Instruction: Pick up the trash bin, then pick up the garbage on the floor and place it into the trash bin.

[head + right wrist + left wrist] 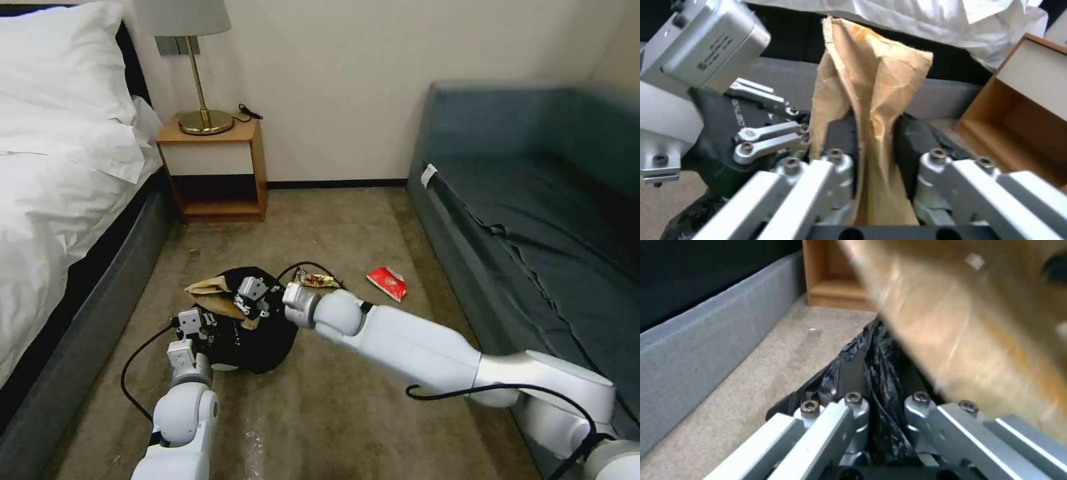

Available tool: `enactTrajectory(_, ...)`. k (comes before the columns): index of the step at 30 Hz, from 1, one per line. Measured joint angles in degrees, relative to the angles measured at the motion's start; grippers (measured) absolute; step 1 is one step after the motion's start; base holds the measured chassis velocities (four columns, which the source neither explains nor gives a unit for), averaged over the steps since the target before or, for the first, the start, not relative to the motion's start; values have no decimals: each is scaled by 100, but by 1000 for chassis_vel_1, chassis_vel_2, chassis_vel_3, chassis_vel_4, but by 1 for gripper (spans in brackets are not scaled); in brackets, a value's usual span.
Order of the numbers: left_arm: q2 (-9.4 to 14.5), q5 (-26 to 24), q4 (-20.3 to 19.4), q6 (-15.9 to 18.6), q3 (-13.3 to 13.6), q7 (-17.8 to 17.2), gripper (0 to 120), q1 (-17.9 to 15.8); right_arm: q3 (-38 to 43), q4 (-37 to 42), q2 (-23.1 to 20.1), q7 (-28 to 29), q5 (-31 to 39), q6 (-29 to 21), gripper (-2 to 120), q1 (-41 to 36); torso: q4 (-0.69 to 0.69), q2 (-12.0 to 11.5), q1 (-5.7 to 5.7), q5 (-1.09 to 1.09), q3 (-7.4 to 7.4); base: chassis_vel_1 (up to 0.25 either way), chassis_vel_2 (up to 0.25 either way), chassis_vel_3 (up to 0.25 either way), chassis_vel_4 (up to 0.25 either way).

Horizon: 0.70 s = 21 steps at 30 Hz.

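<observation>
Your left gripper [193, 325] is clamped on the bin's [257, 347] bag rim. Your right gripper [876, 146] pinches the brown paper [871, 96] over the bin's mouth. On the carpet [333, 400] beyond lie a wrapper [317, 279] and a red packet [388, 283].

**Brown paper over the bin, two wrappers on the carpet**

We see the small round bin lined with a crinkly black plastic bag [257, 340] on the beige-brown short-pile carpet [347, 400], its white body peeking out under the draped bag. The creased brown paper [867, 110] stands up between two dark finger pads, directly above the bin's black liner; we also see it in the head view [212, 288] at the bin's far rim. Just beyond the bin lies the gold-brown snack wrapper [316, 279], flat on the carpet. Farther right, apart from it, lies the red-and-white packet [388, 283], tilted diagonally.
</observation>
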Motion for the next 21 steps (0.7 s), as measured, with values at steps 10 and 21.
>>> enactTrajectory(10,86,-66,74,0,17,-2,4,-72,21,-232,45,22,-93,55,56,-43,-1,0,0,1,0,0,0,0,0)
enactTrajectory(21,222,-252,154,4,-6,6,4,-155,60,-435,-102,-53,-91,-10,98,292,0,0,0,1,0,0,0,0,0)
